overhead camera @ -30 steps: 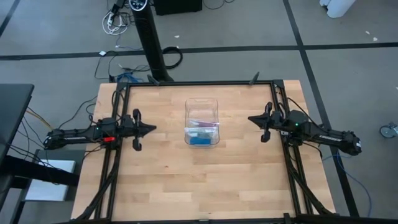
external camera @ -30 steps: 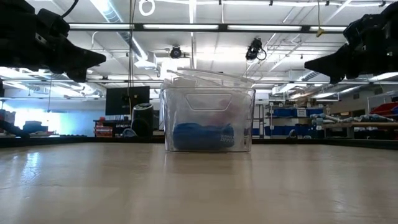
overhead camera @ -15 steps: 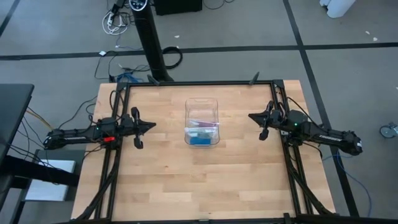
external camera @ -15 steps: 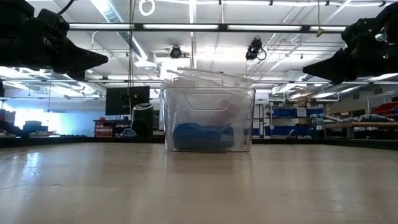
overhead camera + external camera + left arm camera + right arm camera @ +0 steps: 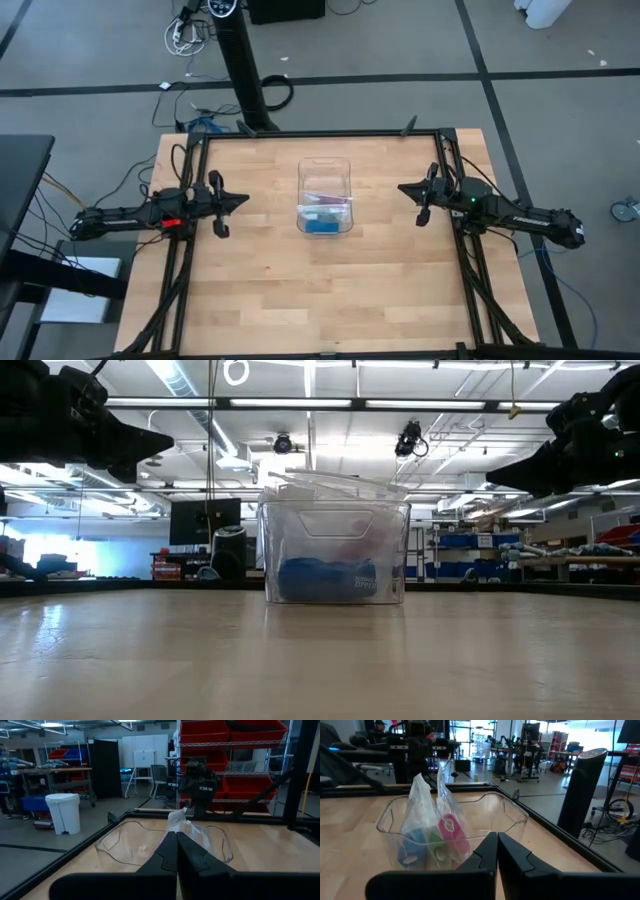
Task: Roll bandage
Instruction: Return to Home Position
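The bandage (image 5: pixel 451 836) is a small magenta-pink roll inside a clear plastic bag (image 5: pixel 427 810). It sits next to a blue roll and a green roll. The bag stands in a clear plastic box (image 5: pixel 325 195) at the table's middle. My left gripper (image 5: pixel 245 199) hovers shut and empty left of the box, above the table. My right gripper (image 5: pixel 402 188) hovers shut and empty right of the box. Both point level toward the box (image 5: pixel 335 555).
A black frame rail (image 5: pixel 320 135) runs along the table's far edge and down both sides. Bare wood (image 5: pixel 320 290) lies between the box and the near edge. Beyond the table are shelves, bins and a stand.
My left gripper has risen a little and stays shut. The box and its contents have not moved.
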